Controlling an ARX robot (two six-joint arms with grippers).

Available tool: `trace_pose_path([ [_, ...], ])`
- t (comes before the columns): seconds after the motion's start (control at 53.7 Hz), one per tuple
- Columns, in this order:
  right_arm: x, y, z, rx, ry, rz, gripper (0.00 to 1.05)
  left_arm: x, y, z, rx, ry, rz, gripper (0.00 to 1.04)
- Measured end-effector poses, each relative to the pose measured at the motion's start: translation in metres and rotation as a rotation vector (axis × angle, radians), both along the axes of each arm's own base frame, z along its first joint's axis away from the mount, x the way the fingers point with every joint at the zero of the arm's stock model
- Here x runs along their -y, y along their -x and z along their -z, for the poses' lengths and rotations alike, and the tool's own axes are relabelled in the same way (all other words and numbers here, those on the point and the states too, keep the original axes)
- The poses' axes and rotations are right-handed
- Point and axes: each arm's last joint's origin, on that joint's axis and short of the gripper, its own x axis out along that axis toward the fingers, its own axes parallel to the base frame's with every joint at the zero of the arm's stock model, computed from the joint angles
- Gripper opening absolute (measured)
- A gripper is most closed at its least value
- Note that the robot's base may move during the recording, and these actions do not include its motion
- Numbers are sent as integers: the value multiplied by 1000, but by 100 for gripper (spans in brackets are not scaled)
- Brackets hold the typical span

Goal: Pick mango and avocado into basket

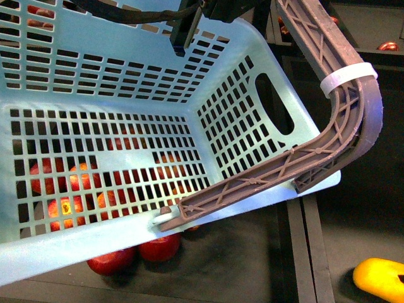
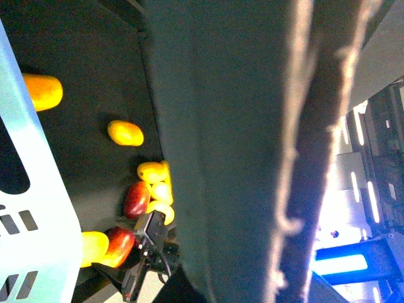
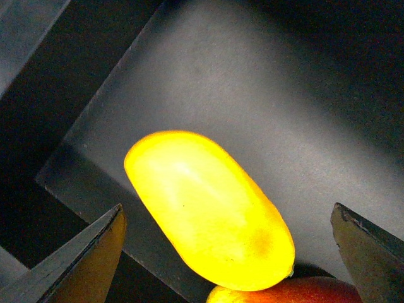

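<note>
My right gripper is open astride the smooth yellow oval mango; the left gripper's state I cannot tell. The red-blushed fruit touching the mango could deflect my closing fingers.

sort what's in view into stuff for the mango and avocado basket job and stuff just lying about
For the job:
- basket
- mango, framed by the open right hand
- no avocado in view

Lying about:
- red fruits under the basket
- red-blushed fruit in the left wrist view
- other yellow fruits there
</note>
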Motion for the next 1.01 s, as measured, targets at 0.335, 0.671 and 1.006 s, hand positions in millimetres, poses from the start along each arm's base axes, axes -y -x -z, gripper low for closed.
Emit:
trace_pose_path([
  [0.335,0,-1,23,41,71,-137,97,0,0,0,1,-1,-1,8],
  [0.671,-2,-14,45,111,104,-94,97,0,0,0,1,-1,0,8],
  [1.006,-1,-30,60,110,89,-5,97,0,0,0,1,-1,0,8],
])
